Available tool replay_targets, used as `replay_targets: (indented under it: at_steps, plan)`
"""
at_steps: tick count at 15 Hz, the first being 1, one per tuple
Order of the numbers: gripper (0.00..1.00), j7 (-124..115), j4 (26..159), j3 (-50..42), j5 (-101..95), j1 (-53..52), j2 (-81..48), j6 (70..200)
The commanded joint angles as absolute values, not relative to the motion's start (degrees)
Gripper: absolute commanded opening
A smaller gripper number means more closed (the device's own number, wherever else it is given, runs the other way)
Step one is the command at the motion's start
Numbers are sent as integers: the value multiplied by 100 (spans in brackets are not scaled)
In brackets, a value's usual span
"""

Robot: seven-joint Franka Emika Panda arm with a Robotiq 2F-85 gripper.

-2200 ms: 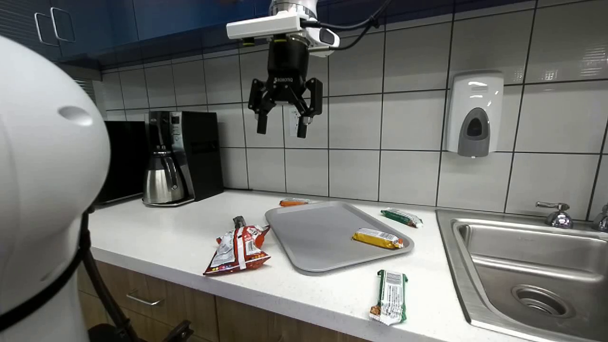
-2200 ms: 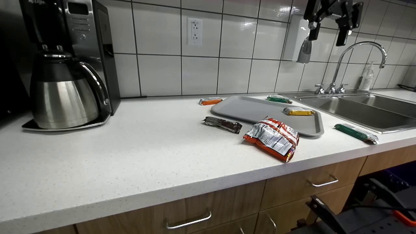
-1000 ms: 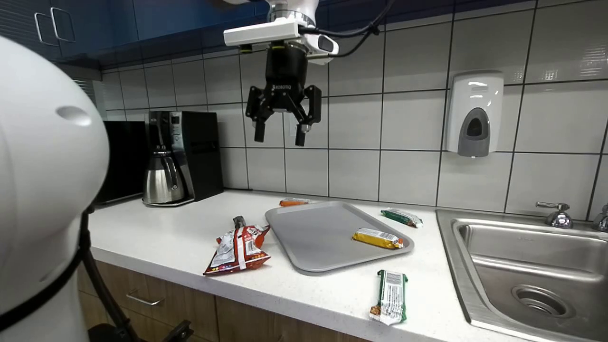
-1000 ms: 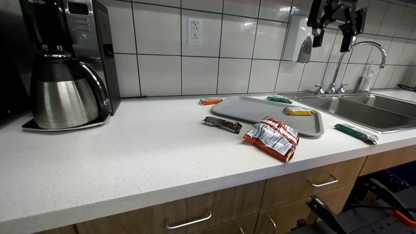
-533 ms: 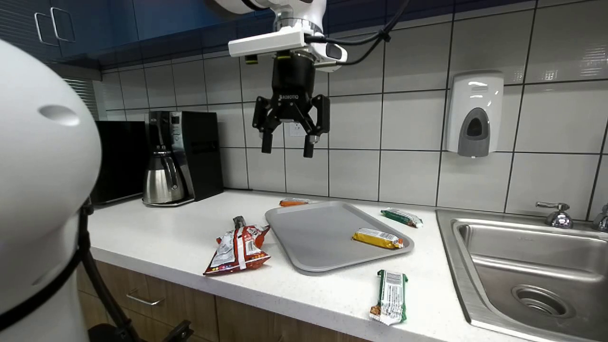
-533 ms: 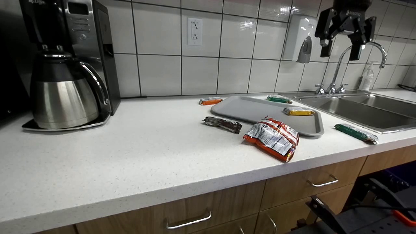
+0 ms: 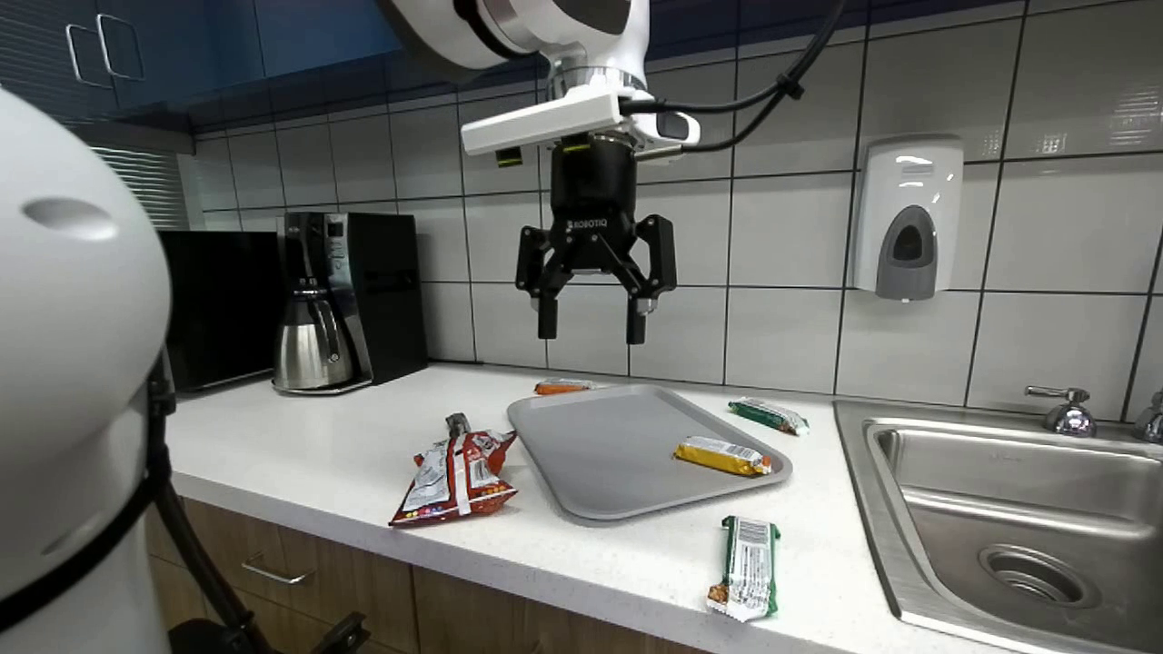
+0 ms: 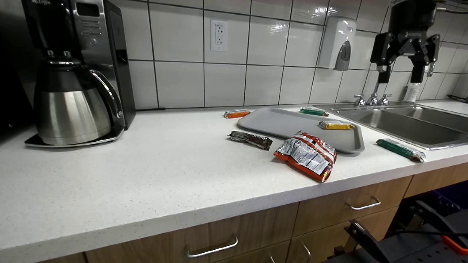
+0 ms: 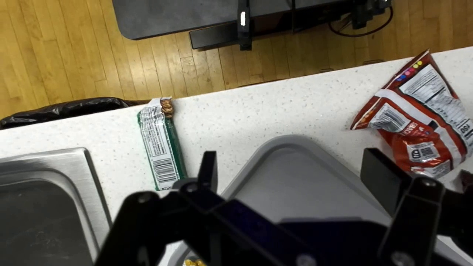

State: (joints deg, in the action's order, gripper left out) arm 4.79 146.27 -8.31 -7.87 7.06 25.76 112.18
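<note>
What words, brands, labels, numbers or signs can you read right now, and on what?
"ROBOTIQ": on the tool.
"Mr. Coffee", clipped by the picture's top edge: on the coffee maker.
Too small or blurred to read surely: print on the red bag, front green bar, rear green bar, yellow bar, orange bar, brown bar, outlet and dispenser.

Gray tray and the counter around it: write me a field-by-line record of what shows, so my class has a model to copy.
End effector: raised above the counter, open, holding nothing
Gray tray: flat on the counter, yellow bar on it
Green bars: two, off the tray, one nearer the tiled wall
Red bag: on the counter beside the tray
Brown bar: near the red bag
Orange bar: off the tray, near the wall
Sink: steel, set into the counter
Coffee maker: standing on the counter with a steel carafe
</note>
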Motion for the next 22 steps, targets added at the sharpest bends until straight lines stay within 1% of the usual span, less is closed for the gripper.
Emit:
replay_targets:
  at_steps: [1,12,22]
  plan:
    - [100,603,14769,-987,-910,885,2499,11531]
    - [100,1266,14464,-1438,-1309,1111,1390,12254]
    - [100,1941,13803,-1600,-1496,1238,-23,12966]
